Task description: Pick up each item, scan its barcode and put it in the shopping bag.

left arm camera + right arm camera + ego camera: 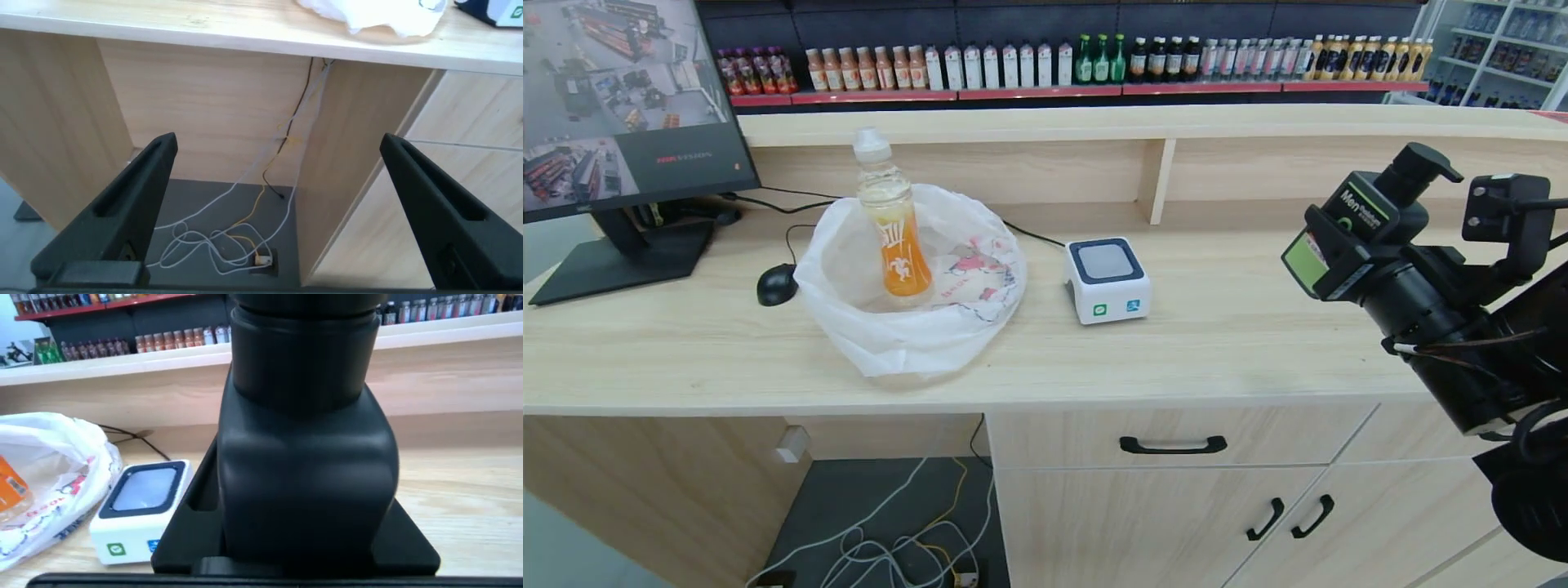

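1. Over the counter's (1225, 343) right end, the right gripper (1421, 245) has its jaws clamped on a black pump bottle (1364, 220). It is held tilted in the air, well apart from the scanner (1107, 278), presumably ready to be shown there.
2. The scanner sits just beside the bag (907, 327) with its window up, so I'd judge the barcode must be turned downward.
3. The bag lies with its mouth open and an orange drink (894, 229) upright inside, likely already scanned.
4. The left gripper (278, 147) hangs just in front of the counter edge, above counter height, jaws wide apart and holding nothing, out of the way.
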You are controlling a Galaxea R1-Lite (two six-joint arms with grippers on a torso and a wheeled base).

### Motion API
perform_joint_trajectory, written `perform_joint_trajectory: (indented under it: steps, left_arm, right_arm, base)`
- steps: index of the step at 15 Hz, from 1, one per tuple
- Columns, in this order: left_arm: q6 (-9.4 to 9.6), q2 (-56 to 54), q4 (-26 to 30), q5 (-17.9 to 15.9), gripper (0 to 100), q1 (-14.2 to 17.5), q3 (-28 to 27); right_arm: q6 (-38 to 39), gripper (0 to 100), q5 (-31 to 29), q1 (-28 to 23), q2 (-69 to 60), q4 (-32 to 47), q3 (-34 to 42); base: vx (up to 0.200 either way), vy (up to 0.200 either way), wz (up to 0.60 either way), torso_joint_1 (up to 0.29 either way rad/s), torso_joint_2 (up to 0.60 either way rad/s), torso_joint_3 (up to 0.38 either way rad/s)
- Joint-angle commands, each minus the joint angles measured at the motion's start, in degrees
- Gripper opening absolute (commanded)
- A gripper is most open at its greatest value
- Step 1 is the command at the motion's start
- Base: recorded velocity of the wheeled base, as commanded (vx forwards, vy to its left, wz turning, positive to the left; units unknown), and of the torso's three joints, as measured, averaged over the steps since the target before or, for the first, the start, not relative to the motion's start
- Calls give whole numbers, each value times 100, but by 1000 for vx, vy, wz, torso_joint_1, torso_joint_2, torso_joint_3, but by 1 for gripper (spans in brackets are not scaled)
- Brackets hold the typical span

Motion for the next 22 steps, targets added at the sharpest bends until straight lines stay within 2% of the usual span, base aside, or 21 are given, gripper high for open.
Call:
perform_joint_trajectory:
  steps: [1,4,15,18,20,22]
  left_arm:
    - [-10,-2,0,2,100,-1,0]
    - [-2,-2,0,2,100,-1,0]
    - [25,-2,0,2,100,-1,0]
    - [25,-2,0,2,100,-1,0]
    - [25,-2,0,2,100,-1,0]
    - [25,-2,0,2,100,-1,0]
  right_arm:
    - [0,0,-1,2,-47,-9,19]
    - [-9,0,-1,2,-179,-9,107]
    - [-18,0,-1,2,-179,-9,309]
    - [97,0,-1,186,32,-9,98]
    - [395,0,-71,520,330,-9,-430]
    - [800,0,-80,626,568,87,-913]
  base:
    - [0,200,0,2,2,-2]
    - [0,200,0,1,4,1]
    - [0,0,0,0,0,0]
    - [0,0,0,0,0,0]
    - [0,0,0,0,0,0]
    - [0,0,0,0,0,0]
